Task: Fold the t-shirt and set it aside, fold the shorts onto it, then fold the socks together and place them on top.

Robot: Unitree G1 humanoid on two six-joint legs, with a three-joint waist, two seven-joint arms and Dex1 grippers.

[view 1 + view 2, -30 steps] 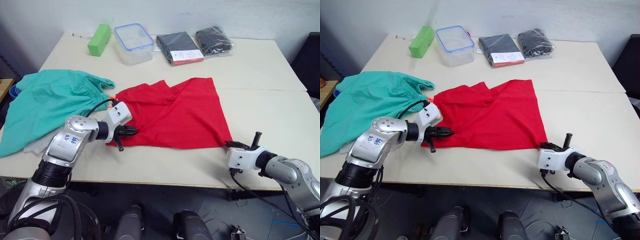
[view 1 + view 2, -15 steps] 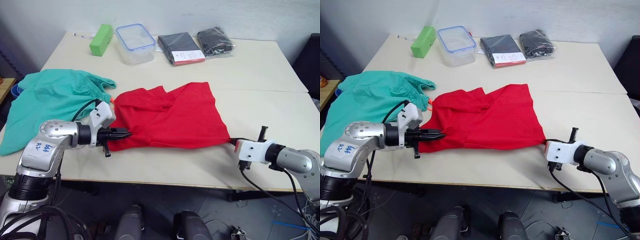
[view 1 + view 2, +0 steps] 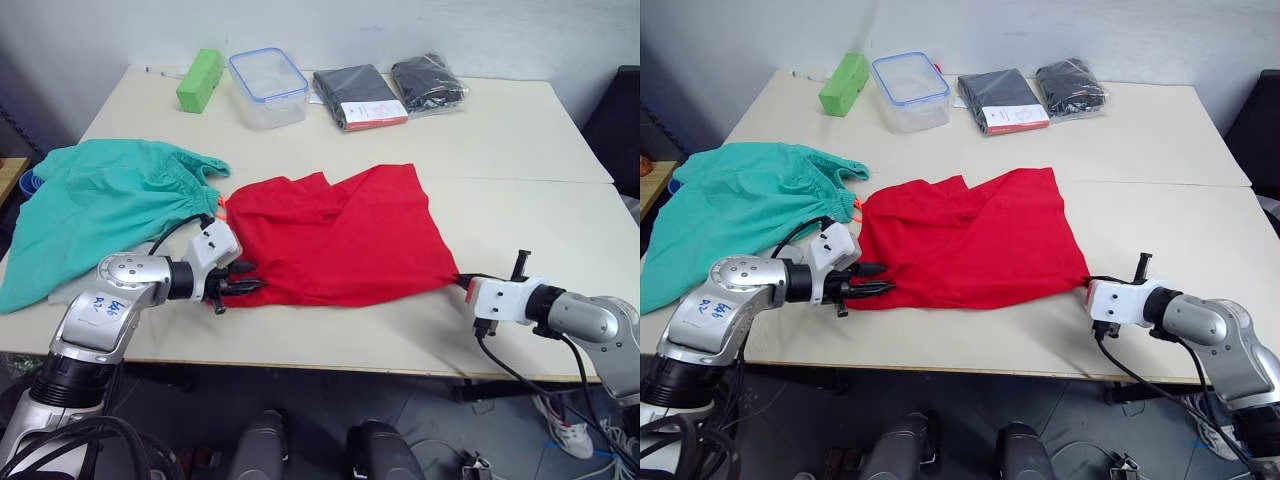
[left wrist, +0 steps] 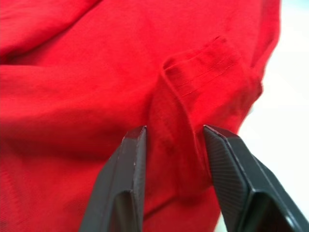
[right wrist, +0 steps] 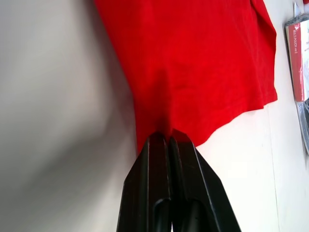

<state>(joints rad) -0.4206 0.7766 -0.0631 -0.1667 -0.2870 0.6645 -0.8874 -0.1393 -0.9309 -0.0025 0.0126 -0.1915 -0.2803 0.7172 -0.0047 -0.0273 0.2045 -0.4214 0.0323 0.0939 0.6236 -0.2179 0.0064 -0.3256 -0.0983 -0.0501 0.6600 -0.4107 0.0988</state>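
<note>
Red cloth lies spread ahead of both our grippers: the t-shirt (image 3: pixel 340 236) rests rumpled on the table (image 3: pixel 520 140), stretched between our two arms. Our left gripper (image 3: pixel 248 285) sits at the shirt's near-left corner with its fingers (image 4: pixel 129 179) parted, a raised fold of hem standing between them; we cannot tell whether either pad touches the cloth. Our right gripper (image 3: pixel 462 281) has its fingers (image 5: pixel 159 193) pressed together on the shirt's near-right corner, pinching the fabric edge. Beyond and outward of our left gripper lie the shorts (image 3: pixel 100 205), bunched in a teal heap with their orange drawstring (image 3: pixel 221 199) just beside the shirt's edge. Well beyond both grippers, along the table's far side, stand a green box (image 3: pixel 199 79), a clear container (image 3: pixel 266 87) with a blue rim, and two dark packets (image 3: pixel 400 88).
</note>
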